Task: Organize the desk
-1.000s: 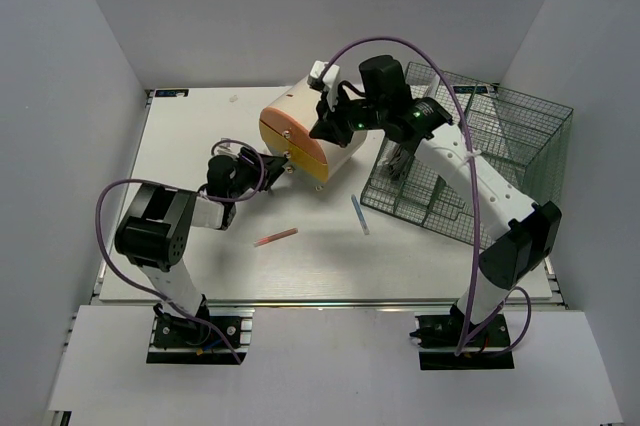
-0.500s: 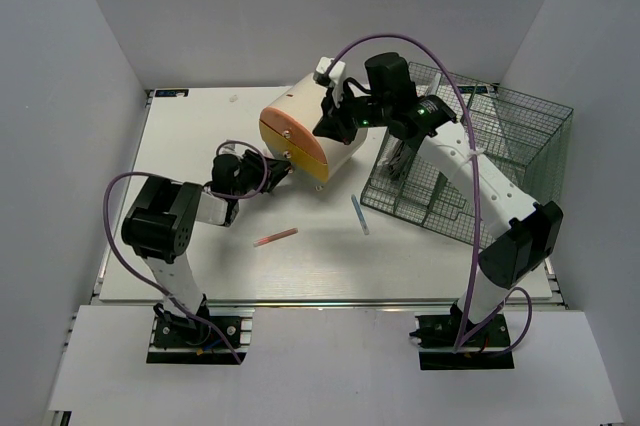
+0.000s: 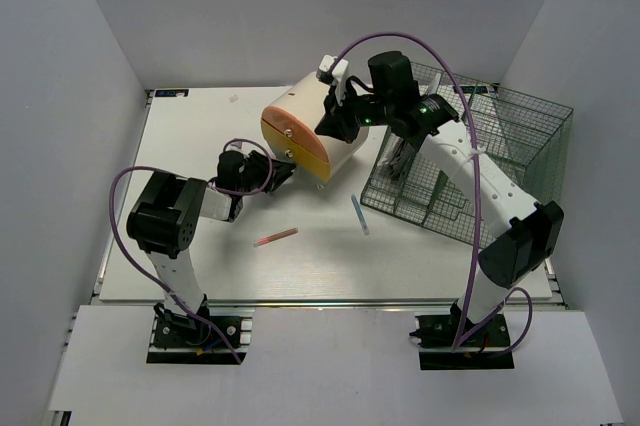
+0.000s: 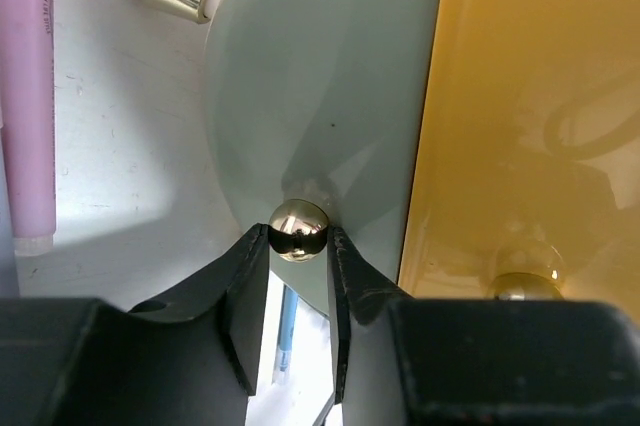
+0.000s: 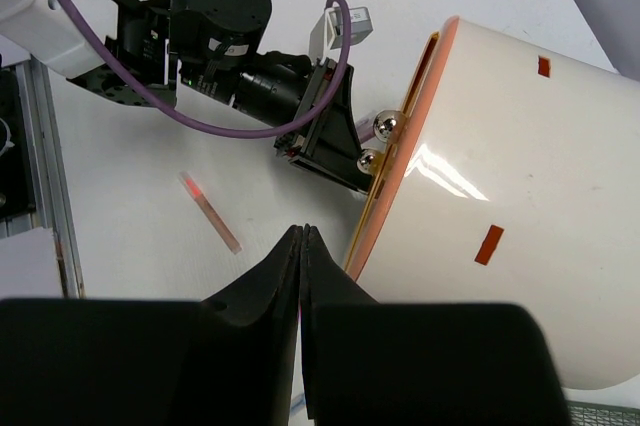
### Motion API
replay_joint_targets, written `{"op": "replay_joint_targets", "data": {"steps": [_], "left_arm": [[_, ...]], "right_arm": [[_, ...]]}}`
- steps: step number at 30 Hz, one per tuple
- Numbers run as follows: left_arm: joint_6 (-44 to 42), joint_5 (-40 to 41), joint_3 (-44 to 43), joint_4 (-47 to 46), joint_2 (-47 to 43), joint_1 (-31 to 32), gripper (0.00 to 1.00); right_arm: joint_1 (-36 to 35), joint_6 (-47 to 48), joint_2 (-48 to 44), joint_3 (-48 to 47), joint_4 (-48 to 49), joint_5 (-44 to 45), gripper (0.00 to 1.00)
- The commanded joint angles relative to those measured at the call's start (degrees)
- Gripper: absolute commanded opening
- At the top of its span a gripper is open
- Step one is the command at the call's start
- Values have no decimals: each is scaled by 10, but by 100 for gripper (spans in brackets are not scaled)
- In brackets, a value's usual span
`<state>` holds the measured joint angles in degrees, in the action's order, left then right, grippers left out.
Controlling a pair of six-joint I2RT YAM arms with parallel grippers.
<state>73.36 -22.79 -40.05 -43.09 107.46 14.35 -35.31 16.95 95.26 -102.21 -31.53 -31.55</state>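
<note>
The desk (image 3: 190,126) has a matt white top, faintly scuffed and speckled up close, with a brushed silver metal rail (image 5: 55,166) along its edge. The container (image 5: 520,166) looks like smooth cream plastic, glossy enough to throw highlights. Its middle drawer front is shiny amber. The knob (image 4: 299,226) is mirror-polished metal. The fingers of the left gripper (image 4: 299,235) are matt black plastic. The basket (image 3: 480,136) is dark green coated wire.
</note>
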Motion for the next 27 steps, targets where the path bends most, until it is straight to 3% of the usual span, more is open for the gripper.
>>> {"op": "replay_joint_targets", "data": {"steps": [1,7,16,27], "left_arm": [[-8,-4,-10,1,-4,4,29],[-12,10,8,11,-29,4,21],[-56,24,50,71,-105,-7,19],[-74,42,71,115,-132,-7,18]], "right_arm": [[3,-4,-14,-10,20,-13,5],[6,-4,-11,-11,20,-16,5],[7,-6,-12,-1,21,-20,5],[6,-3,-15,5,21,-24,6]]}}
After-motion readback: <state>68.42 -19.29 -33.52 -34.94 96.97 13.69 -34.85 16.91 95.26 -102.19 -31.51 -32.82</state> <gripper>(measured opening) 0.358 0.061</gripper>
